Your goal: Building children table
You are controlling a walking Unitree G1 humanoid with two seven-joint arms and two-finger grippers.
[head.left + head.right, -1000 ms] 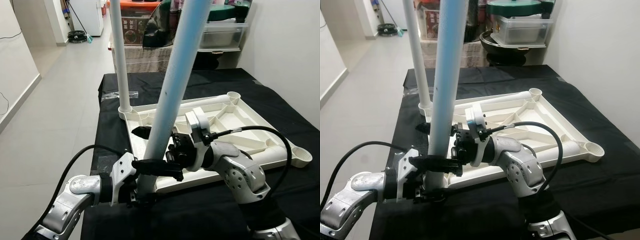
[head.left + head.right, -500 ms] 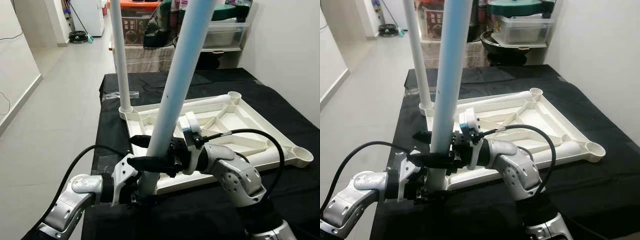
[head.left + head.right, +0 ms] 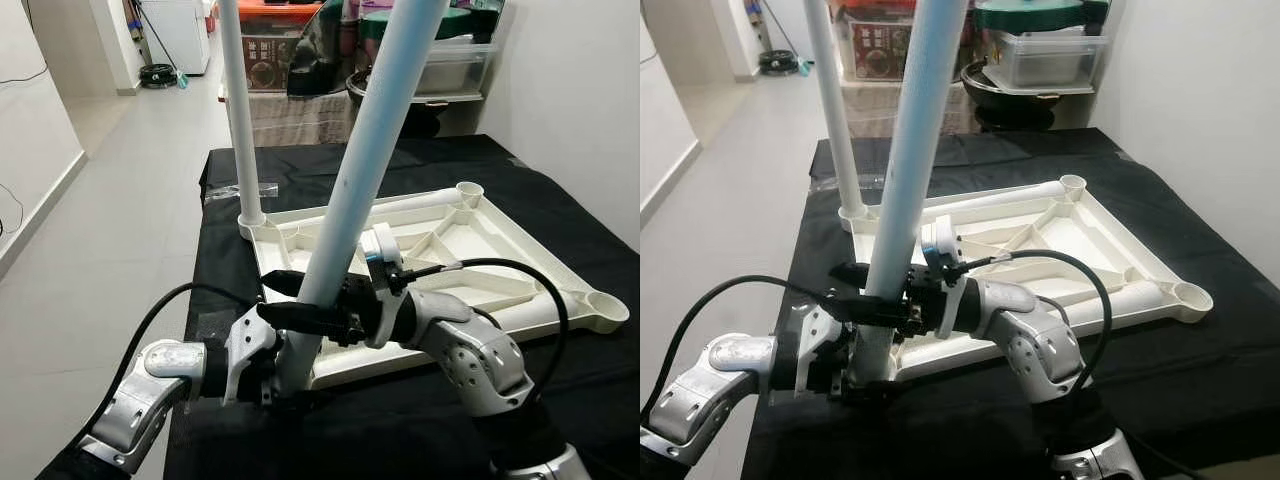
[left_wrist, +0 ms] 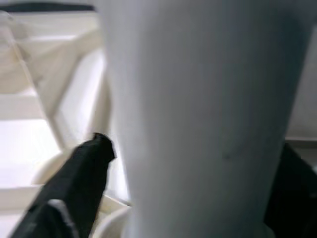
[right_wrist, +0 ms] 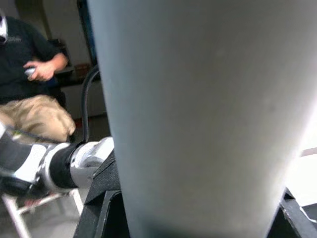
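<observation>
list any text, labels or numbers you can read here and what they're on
Box with printed panels, behind the black table: characters on it too small and blurred to read.
Table leg, white tabletop, left gripper, right gripper: no text legible.

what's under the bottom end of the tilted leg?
The tilted leg runs down to the near-left corner of the upturned tabletop. Left gripper and right gripper cover that corner, so whether it's seated in a socket is hidden.
</observation>
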